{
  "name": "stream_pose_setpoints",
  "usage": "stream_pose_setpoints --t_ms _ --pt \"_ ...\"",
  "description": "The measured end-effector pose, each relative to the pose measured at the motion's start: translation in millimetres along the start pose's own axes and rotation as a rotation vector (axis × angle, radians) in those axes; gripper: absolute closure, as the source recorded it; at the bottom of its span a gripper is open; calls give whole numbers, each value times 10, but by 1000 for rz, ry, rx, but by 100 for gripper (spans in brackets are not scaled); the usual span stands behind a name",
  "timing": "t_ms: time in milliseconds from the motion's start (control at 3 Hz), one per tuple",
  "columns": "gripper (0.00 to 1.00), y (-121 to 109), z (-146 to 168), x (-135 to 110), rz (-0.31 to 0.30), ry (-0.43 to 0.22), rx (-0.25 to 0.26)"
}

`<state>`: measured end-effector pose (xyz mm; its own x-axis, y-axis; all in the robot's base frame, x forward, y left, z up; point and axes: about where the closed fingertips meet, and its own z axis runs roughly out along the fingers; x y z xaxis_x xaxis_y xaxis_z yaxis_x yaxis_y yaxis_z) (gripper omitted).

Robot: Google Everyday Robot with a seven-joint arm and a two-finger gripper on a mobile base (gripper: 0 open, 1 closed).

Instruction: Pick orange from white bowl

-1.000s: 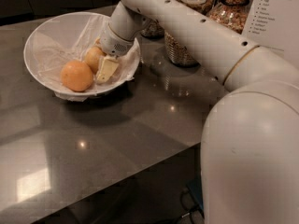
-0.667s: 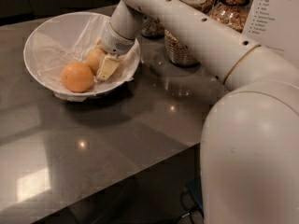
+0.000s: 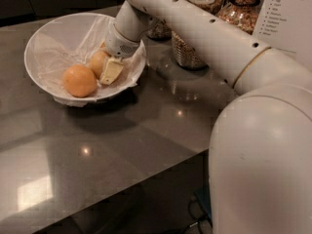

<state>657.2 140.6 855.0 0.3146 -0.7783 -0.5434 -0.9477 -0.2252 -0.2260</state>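
Note:
The white bowl [image 3: 44, 38], lined with crumpled white paper, stands at the back left of the dark table. Two round fruits lie in it. The paler, yellowish orange [image 3: 97, 62] lies right of centre. A deeper orange fruit [image 3: 79, 81] lies in front and to its left. My gripper [image 3: 108, 69] reaches down into the bowl from the right and sits right against the pale orange, with the cream-coloured wedge of cheese it holds touching the fruit's right side. The far side of the orange is hidden behind the gripper and wrist.
Glass jars of cereal [image 3: 187, 52] stand behind the bowl on the right, under my arm. A white printed card [image 3: 288, 13] stands at the far right. My large white arm [image 3: 258, 145] fills the right side. The table's front edge runs diagonally at lower right.
Almost nothing differs. The gripper stays at the pale orange in the bowl, and both fruits keep their places.

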Motion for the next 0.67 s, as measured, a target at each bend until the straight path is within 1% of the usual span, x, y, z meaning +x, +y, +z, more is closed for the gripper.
stream_pose_setpoints --t_ms 333,667 --pt "100 1 -1 -1 0 0 0" --pt "100 92 -97 -136 -43 -12 23"
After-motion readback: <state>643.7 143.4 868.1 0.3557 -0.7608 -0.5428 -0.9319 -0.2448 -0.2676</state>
